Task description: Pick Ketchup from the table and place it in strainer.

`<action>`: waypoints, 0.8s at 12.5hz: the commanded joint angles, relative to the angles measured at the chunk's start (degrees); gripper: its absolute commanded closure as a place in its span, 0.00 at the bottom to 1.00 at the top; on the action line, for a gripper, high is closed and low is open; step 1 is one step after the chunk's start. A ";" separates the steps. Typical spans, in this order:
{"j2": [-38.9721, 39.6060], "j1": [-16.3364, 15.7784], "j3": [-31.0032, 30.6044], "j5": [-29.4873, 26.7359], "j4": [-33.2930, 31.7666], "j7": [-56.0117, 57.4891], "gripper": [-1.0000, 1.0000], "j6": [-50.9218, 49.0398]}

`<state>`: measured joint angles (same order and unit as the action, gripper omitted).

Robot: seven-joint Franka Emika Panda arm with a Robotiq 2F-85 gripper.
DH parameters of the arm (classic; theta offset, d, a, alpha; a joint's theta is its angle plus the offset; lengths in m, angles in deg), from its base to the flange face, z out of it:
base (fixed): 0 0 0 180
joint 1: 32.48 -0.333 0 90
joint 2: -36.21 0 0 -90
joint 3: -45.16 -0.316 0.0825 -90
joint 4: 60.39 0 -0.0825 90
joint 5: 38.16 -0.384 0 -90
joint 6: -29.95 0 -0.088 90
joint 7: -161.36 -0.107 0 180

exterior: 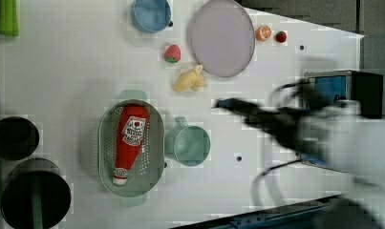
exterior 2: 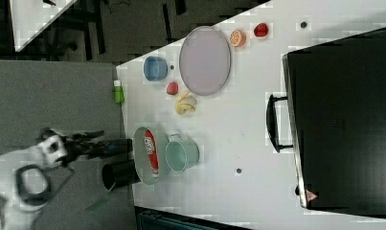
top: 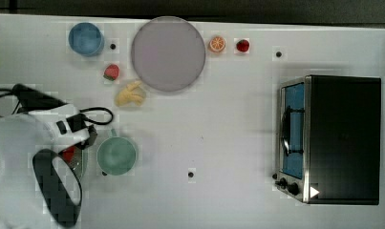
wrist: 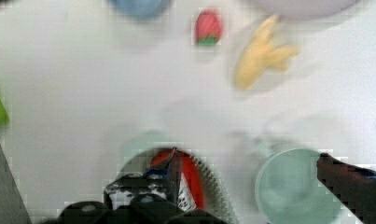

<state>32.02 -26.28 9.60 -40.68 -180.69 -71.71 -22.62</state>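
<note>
The ketchup [exterior: 130, 143], a red squeeze bottle with a white label, lies lengthwise inside the pale green strainer [exterior: 104, 143] on the white table [exterior: 61, 76], its white cap toward the left view's bottom. In the right view the ketchup [exterior 2: 151, 151] rests in the strainer [exterior 2: 139, 153] as well. My gripper [wrist: 248, 179] hangs above the strainer, open, with its fingers [wrist: 174, 170] well apart and nothing between them. Under it in the wrist view I see the ketchup [wrist: 193, 179] and the strainer [wrist: 213, 179]. In the top view my arm covers most of the strainer [top: 81, 164].
A teal handled cup [exterior: 191, 144] stands right beside the strainer. Farther off are a strawberry [exterior: 172, 53], a yellow banana bunch [exterior: 190, 80], a blue bowl [exterior: 151, 14], a purple plate [exterior: 222, 37] and an orange slice [exterior: 263, 33]. A toaster oven [top: 338, 138] fills the top view's right. Two black cans [exterior: 13, 138] stand near the strainer.
</note>
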 commanded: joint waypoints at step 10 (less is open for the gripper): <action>-10.35 4.82 25.23 -1.27 10.46 3.32 0.00 -30.32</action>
<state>20.84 -21.73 35.53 -41.41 -170.90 -71.39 -51.86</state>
